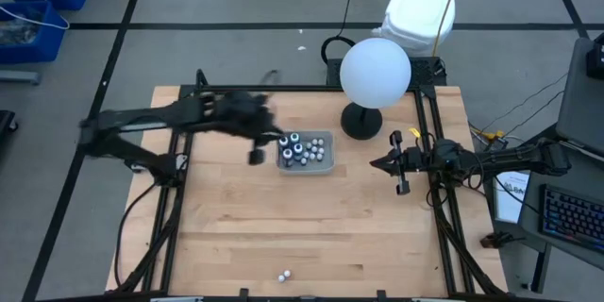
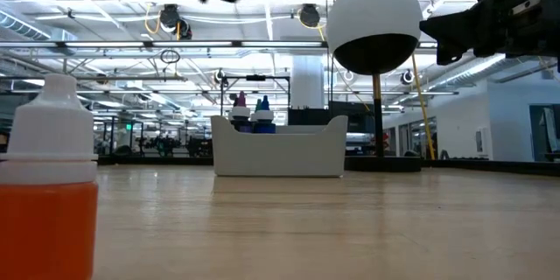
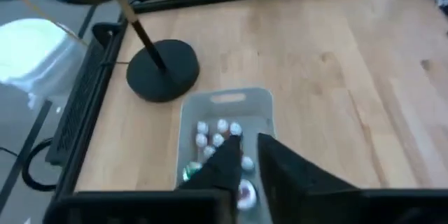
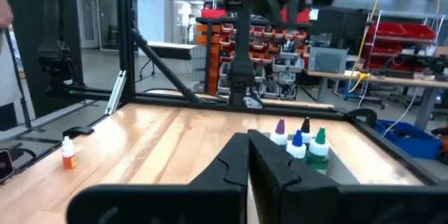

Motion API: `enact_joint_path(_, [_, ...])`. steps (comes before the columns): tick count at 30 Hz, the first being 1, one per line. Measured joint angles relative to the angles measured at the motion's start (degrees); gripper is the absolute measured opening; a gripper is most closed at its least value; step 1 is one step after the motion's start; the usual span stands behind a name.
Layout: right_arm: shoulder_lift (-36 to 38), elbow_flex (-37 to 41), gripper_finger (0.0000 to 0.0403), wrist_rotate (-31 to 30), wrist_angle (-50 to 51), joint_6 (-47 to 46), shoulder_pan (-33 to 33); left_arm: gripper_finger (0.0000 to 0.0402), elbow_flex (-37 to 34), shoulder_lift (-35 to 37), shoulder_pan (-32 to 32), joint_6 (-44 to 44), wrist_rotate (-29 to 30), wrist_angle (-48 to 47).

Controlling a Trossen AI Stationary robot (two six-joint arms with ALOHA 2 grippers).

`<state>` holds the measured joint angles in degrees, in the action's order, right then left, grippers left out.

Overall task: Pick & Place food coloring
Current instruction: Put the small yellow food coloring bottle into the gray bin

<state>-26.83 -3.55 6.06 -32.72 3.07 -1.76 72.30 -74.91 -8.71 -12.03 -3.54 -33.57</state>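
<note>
Progress: most bottles [image 1: 304, 149] already sit in the tray [image 1: 329, 138]; one orange bottle [image 1: 283, 275] waits at the desk's [image 1: 311, 226] near edge
Tray: about a dozen bottles, upright
Left gripper [image 1: 257, 155]: over the tray's edge; its jaws nearly shut
Right gripper [image 1: 403, 187]: jaws together, empty, parked aside

Both arms are matte black with jointed links, each hand [image 3: 245, 171] ending in wedge-shaped fingers.
</note>
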Motion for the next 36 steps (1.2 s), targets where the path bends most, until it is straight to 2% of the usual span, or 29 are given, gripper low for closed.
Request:
enact_joint_path(3, [-0.2, 0.0, 0.0000, 0.0, 0.3, -0.8, 0.0, 0.0011, -12.1, 10.8, 0.2, 2.0, -0.1, 6.7])
enact_joint_path(7, [-0.3, 0.0, 0.0000, -0.1, 1.0, -0.3, 0.0, 0.0010, -26.8, 23.1, 0.1, 5.6, -0.1, 13.7])
enact_joint_path(11, [-0.3, 0.0, 0.0000, -0.2, 0.9, -0.4, 0.0, 0.0004, -38.5, 34.6, 1.1, 6.6, -1.1, 21.5])
enact_joint_path(15, [-0.3, 0.0, 0.0000, -0.2, 0.9, 0.4, 0.0, 0.0008, -51.5, 42.8, 1.6, 4.0, 1.8, 36.0])
enact_joint_path(18, [-0.3, 0.0, 0.0000, -0.2, 0.9, 1.0, 0.0, 0.0004, -59.4, 45.5, 0.5, 4.9, 3.5, 44.6])
enact_joint_path(24, [-0.3, 0.0, 0.0000, -0.3, 0.9, 2.5, 0.0, 0.0003, -67.2, 46.5, 0.0, 7.5, 2.1, 55.4])
enact_joint_path(28, [-0.3, 0.0, 0.0000, -2.0, 0.8, 2.8, 0.0, 0.0006, -69.1, 46.5, -0.4, 6.8, 2.1, 56.1])
enact_joint_path(33, [-0.4, 0.0, 0.0000, -8.4, 0.9, 2.8, 0.0, 0.0006, -70.9, 46.4, -0.5, 4.0, 3.2, 56.0])
enact_joint_path(36, [-0.7, 0.0, 0.0000, -10.1, 0.9, 2.8, 0.0, 0.0007, -71.5, 46.4, -1.3, 4.0, 4.0, 56.0])
